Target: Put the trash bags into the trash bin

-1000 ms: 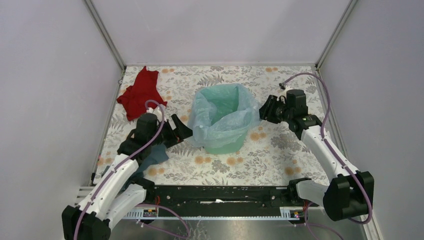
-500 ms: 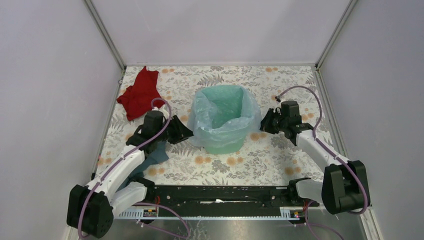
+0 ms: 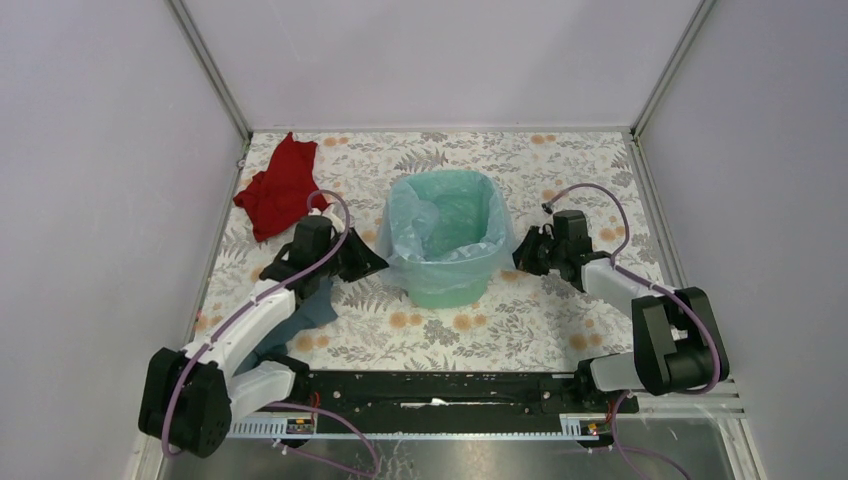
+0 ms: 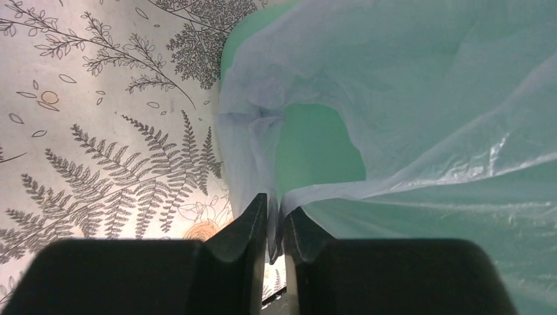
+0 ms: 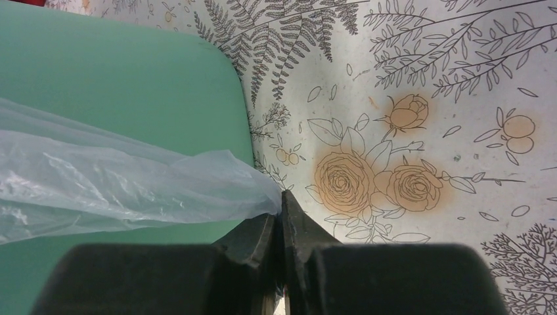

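The mint-green trash bin [image 3: 452, 288] stands upright mid-table. The pale-blue trash bag [image 3: 402, 240] lines its inside and is folded out over the rim. My left gripper [image 3: 376, 262] sits low against the bin's left side. In the left wrist view this gripper [image 4: 274, 213] is shut on a gathered strip of the bag [image 4: 394, 98], with the bin [image 4: 315, 144] showing through a loop in the film. My right gripper [image 3: 519, 254] is at the bin's right side. In the right wrist view it [image 5: 281, 210] pinches the tip of the bag [image 5: 131, 184] beside the bin wall [image 5: 131, 79].
A red cloth [image 3: 278, 188] lies at the back left of the floral tabletop. A grey-blue cloth [image 3: 308, 310] lies under my left forearm. Grey walls enclose the table on three sides, and a black rail [image 3: 440, 390] runs along the near edge.
Both grippers have closed on the bag's overhanging edges and dropped lower beside the bin. The film now sits tighter over the rim.
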You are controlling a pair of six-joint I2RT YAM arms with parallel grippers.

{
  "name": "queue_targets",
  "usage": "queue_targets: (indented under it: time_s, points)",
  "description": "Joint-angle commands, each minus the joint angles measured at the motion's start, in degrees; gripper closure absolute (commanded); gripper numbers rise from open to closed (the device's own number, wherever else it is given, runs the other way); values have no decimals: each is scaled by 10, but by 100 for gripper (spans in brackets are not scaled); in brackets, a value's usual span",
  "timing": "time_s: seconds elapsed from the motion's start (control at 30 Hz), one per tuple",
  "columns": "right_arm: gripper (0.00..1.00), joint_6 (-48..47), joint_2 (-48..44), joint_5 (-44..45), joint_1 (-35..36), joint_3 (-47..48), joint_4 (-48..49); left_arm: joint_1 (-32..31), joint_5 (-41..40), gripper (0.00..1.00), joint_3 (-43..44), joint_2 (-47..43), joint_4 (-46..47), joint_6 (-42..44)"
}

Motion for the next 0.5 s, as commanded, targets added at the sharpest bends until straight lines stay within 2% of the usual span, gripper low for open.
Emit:
queue_targets:
  time_s: [0.0,0.27,0.47]
  points:
    - [90,-6,16,4,8,1,13,1,8,86,-5,31,72,-1]
    - [85,-8,25,16,21,-1,7,-3,4,96,-51,89,111,1]
    - [76,-36,-22,68,22,40,-87,-22,6,97,-61,60,109,-11]
